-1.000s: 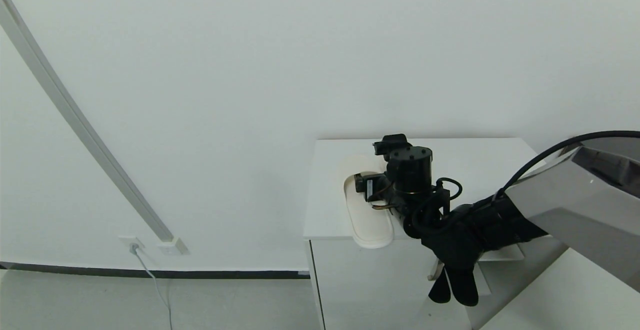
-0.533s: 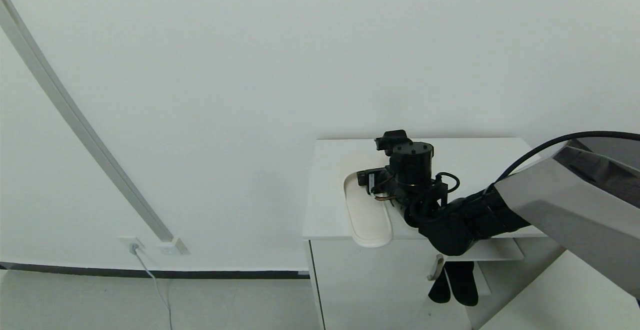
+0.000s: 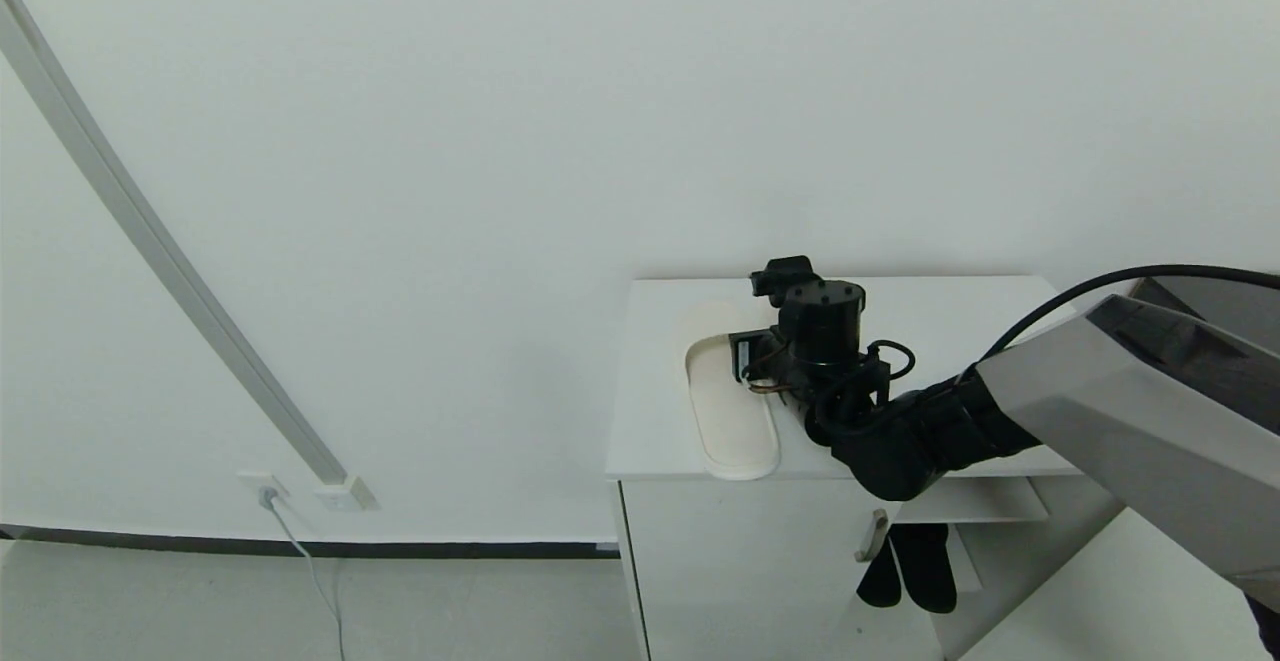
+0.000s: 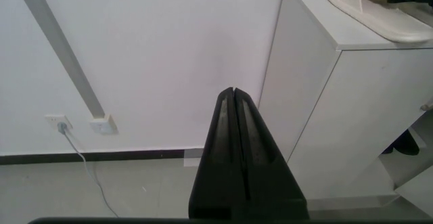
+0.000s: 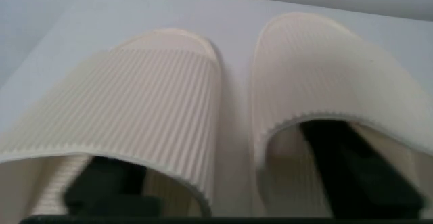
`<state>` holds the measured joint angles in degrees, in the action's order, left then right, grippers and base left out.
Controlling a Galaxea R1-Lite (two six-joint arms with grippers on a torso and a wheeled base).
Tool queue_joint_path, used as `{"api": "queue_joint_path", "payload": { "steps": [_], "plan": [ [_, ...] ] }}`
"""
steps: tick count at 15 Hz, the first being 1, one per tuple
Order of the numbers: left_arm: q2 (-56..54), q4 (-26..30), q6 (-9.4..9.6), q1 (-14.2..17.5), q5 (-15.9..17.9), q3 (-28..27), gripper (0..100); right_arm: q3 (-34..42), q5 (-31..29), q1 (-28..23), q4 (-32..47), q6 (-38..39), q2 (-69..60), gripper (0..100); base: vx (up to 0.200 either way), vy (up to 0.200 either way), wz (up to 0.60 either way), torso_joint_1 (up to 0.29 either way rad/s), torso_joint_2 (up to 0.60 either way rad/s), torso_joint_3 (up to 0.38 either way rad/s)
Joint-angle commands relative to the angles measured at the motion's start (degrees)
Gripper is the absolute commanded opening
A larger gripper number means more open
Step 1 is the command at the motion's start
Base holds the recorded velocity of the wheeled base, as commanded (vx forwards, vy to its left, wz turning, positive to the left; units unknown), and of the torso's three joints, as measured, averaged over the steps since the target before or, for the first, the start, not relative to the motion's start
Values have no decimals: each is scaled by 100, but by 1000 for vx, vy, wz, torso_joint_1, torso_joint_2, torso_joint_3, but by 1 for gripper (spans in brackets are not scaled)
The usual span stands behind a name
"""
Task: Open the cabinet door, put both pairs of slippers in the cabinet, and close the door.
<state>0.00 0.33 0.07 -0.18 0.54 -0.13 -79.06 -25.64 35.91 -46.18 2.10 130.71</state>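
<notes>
- Right fingers [image 5: 358, 173] spread wide, one dark tip tucked into the mouth of each of the cream slippers [image 5: 142, 95]. Not pinched on anything yet; the pair's two inner walls sit between the tips, a little off either one.
- Ribbed uppers and toes lie straight ahead of the tips, heels back toward the wrist. Long axis of both slippers runs along the reach line. The two sit side by side, nearly touching.
- Under the fingers is the cabinet top [image 3: 950, 321]. The heel of the slipper on the robot's left hangs slightly over its front edge.
- Coming move, my read: squeeze the two inner walls together and lift both as one. It turns on the tips sitting either side of that middle gap; a skewed close would likely catch one slipper only.
- Lower down, back toward the wrist: handle [image 3: 875, 537], with a shelf [image 3: 985, 513] edge showing beside it, so the cabinet [image 3: 740, 571] looks already opened. Black slippers [image 3: 910, 566] sit low there, seemingly inside; can't tell how they rest.
- Left fingers [image 4: 245, 143] clenched flat together, holding nothing, well apart from the cream pair, which lies up and off to one side of them past the cabinet corner. Right arm is clearly nearer.
- Progress guess: black pair in, cream pair to go, then shutting up.
</notes>
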Motion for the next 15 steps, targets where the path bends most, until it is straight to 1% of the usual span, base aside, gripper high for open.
{"api": "queue_joint_path", "payload": {
  "steps": [1,6,9,12,14,15],
  "plan": [
    [9,2,1,1,-1,-4,0,13,-3,12,-5,1,7,0,0,0,0,0,0,0],
    [9,2,1,1,-10,-4,0,92,-20,126,4,1,-248,0,0,0,0,0,0,0],
    [9,2,1,1,-1,5,0,496,32,355,91,-69,-801,0,0,0,0,0,0,0],
    [9,2,1,1,-1,-4,0,1349,437,645,83,-95,-1504,0,0,0,0,0,0,0],
    [9,2,1,1,-10,-4,0,1964,700,742,74,-87,-1988,0,0,0,0,0,0,0],
    [9,2,1,1,-10,-4,0,2404,964,768,74,-51,-2295,0,0,0,0,0,0,0]
  ]
}}
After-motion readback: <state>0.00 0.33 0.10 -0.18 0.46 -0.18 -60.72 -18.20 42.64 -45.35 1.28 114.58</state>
